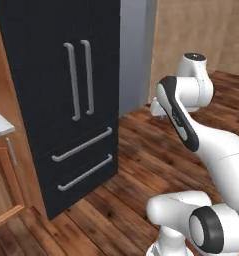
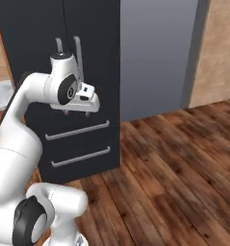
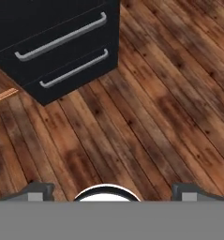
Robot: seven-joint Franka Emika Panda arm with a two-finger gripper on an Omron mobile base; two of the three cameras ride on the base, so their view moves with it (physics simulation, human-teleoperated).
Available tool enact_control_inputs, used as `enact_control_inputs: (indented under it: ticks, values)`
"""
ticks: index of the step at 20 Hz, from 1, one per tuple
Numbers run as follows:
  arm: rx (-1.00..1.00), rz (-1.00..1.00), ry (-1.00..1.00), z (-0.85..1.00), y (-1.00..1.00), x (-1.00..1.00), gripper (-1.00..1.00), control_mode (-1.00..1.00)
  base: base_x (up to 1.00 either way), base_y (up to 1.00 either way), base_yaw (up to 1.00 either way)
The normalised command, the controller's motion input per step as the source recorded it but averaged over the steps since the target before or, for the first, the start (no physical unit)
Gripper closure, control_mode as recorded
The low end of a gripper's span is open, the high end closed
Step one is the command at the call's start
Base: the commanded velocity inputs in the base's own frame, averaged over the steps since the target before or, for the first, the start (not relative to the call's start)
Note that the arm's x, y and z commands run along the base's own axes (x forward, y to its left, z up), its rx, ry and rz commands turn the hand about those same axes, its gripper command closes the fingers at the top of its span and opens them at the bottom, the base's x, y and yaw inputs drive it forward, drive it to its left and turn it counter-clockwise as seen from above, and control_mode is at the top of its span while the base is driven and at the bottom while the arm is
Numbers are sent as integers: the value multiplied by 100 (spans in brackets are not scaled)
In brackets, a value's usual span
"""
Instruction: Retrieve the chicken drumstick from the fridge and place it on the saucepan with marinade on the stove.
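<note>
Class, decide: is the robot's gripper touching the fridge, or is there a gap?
Apart. In the hand view the open gripper points down at bare wooden floor, with the fridge well beyond its fingertips.

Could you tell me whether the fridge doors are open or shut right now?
Shut: the fridge shows both upper doors and both drawers flush, with no interior visible.

fridge [image 1: 61,100] left of arm [image 1: 191,130], on wooden floor [image 3: 146,117]
</note>
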Motion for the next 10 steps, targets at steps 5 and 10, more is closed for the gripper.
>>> enact_control_inputs:
  ticks: [5,10]
  values:
    - [0,0,0,0,0,0,-100,100,94,-10,74]
    - [0,0,0,0,0,0,-100,100,89,-27,68]
